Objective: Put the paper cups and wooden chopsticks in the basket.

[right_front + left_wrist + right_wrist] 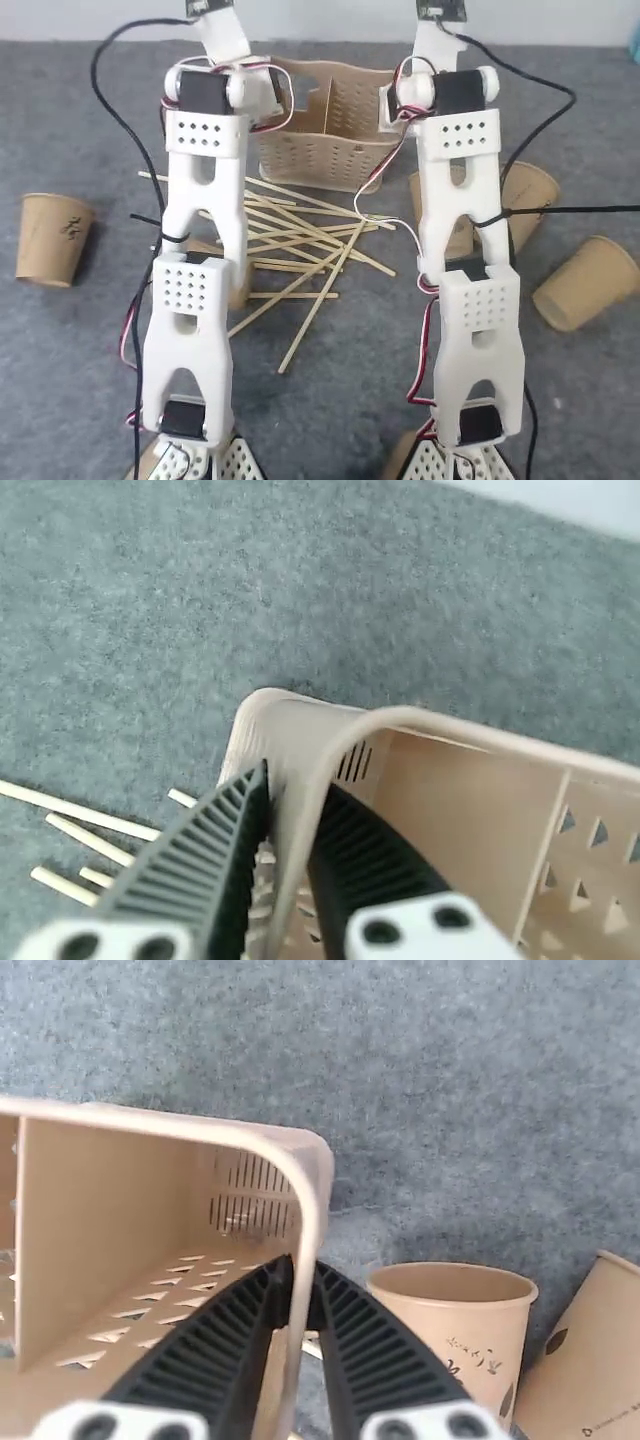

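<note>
The left gripper point(296, 785) is clamped on one end wall of the basket point(470, 810), one finger inside and one outside, and the right gripper point(302, 1265) pinches the opposite end wall likewise. If the arms pull unevenly, the thin rim would likely slip from one pinch and the basket twist or tip. It is mouth up, its long axis crosswise between the arms, just behind the scattered wooden chopsticks point(300, 235).
</note>
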Controlling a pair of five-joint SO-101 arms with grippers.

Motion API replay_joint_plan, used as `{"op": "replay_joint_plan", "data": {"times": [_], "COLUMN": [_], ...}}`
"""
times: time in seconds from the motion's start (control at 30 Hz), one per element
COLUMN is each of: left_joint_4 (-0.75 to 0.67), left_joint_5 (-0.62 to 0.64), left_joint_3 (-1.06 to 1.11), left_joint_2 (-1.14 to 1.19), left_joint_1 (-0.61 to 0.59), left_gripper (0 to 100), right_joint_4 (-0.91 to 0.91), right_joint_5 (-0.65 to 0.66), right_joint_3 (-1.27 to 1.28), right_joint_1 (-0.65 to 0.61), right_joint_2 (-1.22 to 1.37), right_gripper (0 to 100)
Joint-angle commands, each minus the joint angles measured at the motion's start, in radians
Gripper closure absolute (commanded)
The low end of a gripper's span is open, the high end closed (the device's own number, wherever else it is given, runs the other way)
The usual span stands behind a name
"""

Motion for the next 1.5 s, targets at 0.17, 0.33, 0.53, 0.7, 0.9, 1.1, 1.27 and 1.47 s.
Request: {"op": "replay_joint_plan", "data": {"times": [0.17,0.33,0.53,0.7,0.9,1.1,1.27,1.47], "left_joint_4": [0.034,0.035,0.034,0.029,-0.029,-0.104,-0.137,-0.126], "left_joint_5": [-0.011,-0.011,-0.012,-0.012,-0.012,-0.012,0.023,0.041], "left_joint_3": [-0.062,0.036,0.22,0.338,0.348,0.341,0.34,0.341], "left_joint_2": [-0.038,-0.078,-0.215,-0.31,-0.321,-0.249,-0.241,-0.242], "left_joint_1": [0.003,-0.002,-0.005,-0.005,-0.006,-0.023,-0.051,-0.051], "left_gripper": [99,99,99,99,99,98,81,74], "right_joint_4": [0.042,0.05,0.047,0.044,0.016,-0.005,-0.038,-0.041], "right_joint_5": [-0.014,-0.011,-0.015,-0.015,-0.011,-0.008,0.018,0.023], "right_joint_3": [-0.015,0.092,0.239,0.284,0.238,0.232,0.232,0.23], "right_joint_1": [-0.021,-0.021,-0.028,-0.038,-0.033,-0.018,-0.016,-0.016], "right_joint_2": [-0.071,-0.139,-0.275,-0.309,-0.3,-0.259,-0.239,-0.243], "right_gripper": [99.1,99.1,99.1,99.1,99.1,99.0,88.8,83.2]}}
